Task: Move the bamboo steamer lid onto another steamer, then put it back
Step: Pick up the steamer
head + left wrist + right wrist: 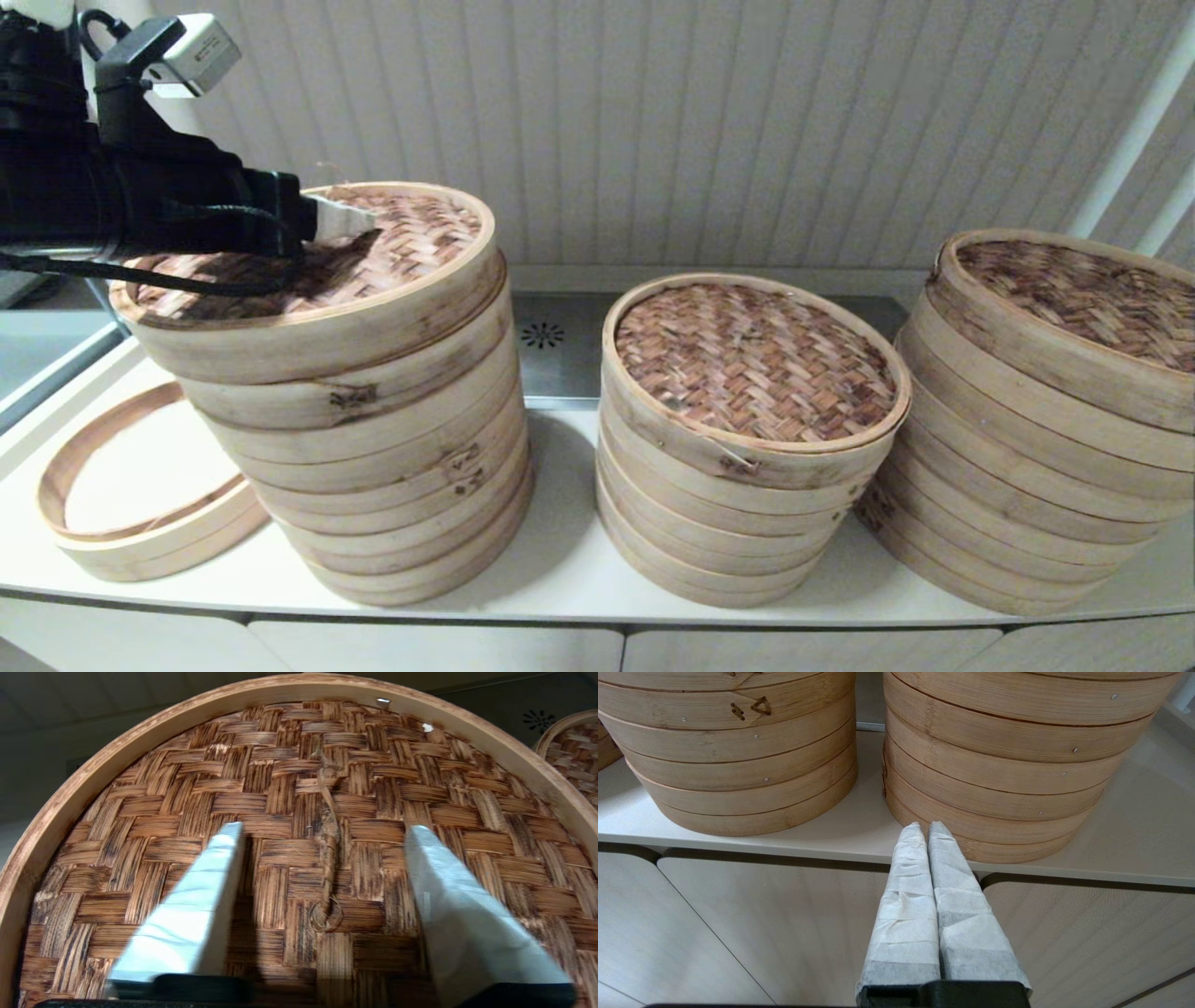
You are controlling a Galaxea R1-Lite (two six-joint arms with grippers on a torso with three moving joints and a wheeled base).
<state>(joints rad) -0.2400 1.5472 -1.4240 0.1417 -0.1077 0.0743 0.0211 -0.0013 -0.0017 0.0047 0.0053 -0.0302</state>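
The round bamboo steamer lid with pinkish-tan herringbone weave and plain pale rim (373, 252) sits on top of the tall stack of bamboo steamer tiers (392, 448) at the left of the head view, slightly tilted. Its thin twisted loop handle (328, 844) lies near the lid's centre, and in the left wrist view its long axis runs along the gripper's reach, up the frame. The left gripper (322, 828) hangs low over the weave, fingers spread wide, one on each side of the handle (touching the weave or not, I can't tell). So the handle is already between the fingers; closing across it should pinch it, as I read it. Left arm is clearly the nearer one. The right gripper (923, 828) is parked below the counter edge, fingers pressed together on nothing, facing the lower tiers of two stacks. Candidate destinations: the shorter middle stack with a brown woven lid (752, 359) or the far-right stack (1046, 411). An empty bamboo ring (140, 532) lies at lower left on the white counter (560, 560).
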